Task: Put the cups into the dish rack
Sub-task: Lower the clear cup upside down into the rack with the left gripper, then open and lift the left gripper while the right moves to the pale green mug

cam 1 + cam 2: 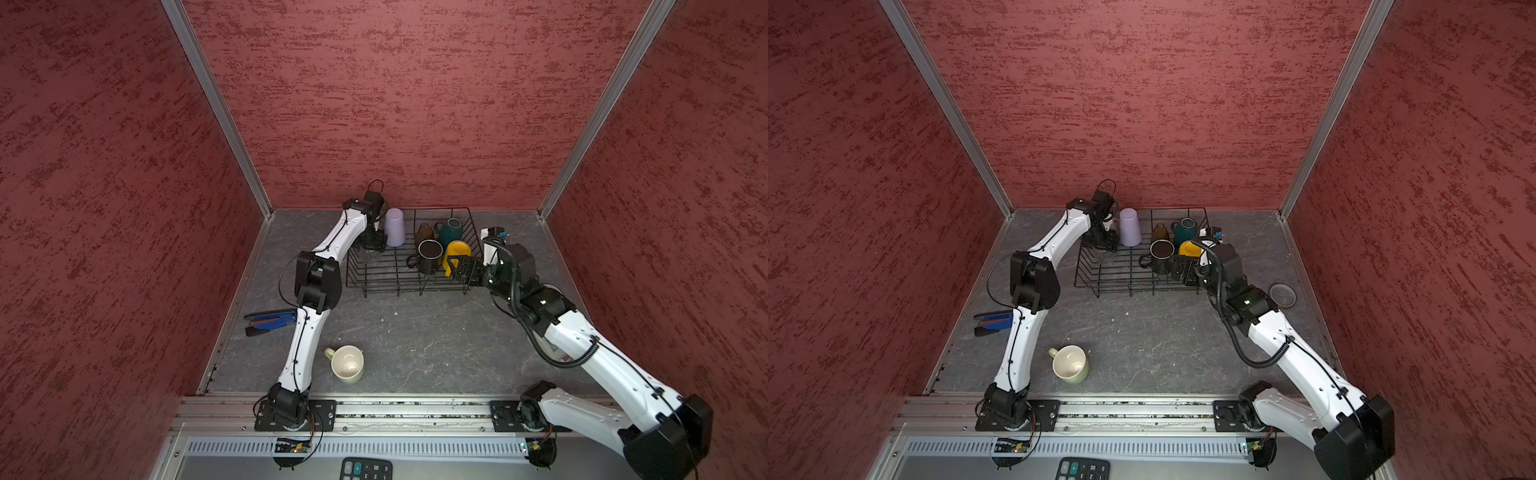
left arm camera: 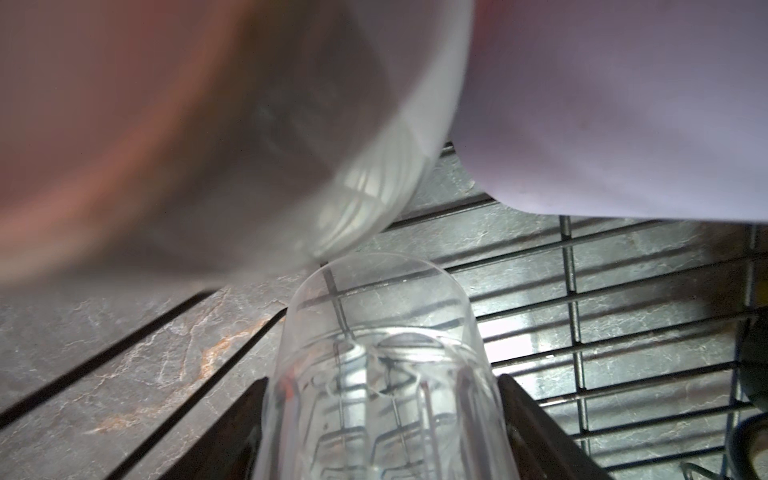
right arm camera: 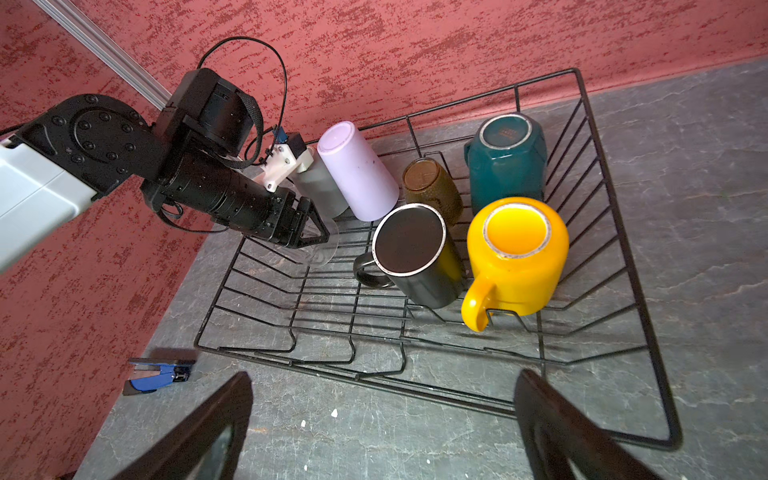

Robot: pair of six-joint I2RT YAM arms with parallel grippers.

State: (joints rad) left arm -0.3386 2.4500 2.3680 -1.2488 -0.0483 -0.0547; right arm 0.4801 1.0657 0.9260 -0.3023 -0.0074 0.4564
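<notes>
**Loading cell, seen from above; 12 o'clock is the back wall.** The dish rack (image 1: 415, 291) lies on the table at 12 o'clock.

- **Left gripper:** The left gripper (image 1: 374, 243) reaches into the rack's 10 o'clock corner. Its fingers (image 2: 528, 415) are closed on the sides of a clear glass (image 2: 374, 332), which sits low over the rack wires.
- **Beside the glass:** A grey cup (image 3: 320, 189) stands just beside the glass. Next to that, at 11 o'clock, is a lilac tumbler (image 1: 395, 227), bottom up.
- **Mugs in the rack:** Four mugs stand bottom up in the rack's 2 to 3 o'clock part. The brown mug (image 1: 424, 232) and teal mug (image 1: 451, 230) are behind. The black mug (image 1: 430, 255) and yellow mug (image 1: 457, 251) are in front.
- **Right gripper:** The right gripper (image 1: 461, 268) hangs at the rack's 4 o'clock rim. Its fingers (image 3: 561, 428) are spread wide and hold nothing.
- **Outside the rack:** A pale-green mug (image 1: 348, 364) stands on the table at 7 o'clock from the rack, its mouth showing. A blue stapler (image 1: 270, 322) lies at 8 o'clock.
</notes>
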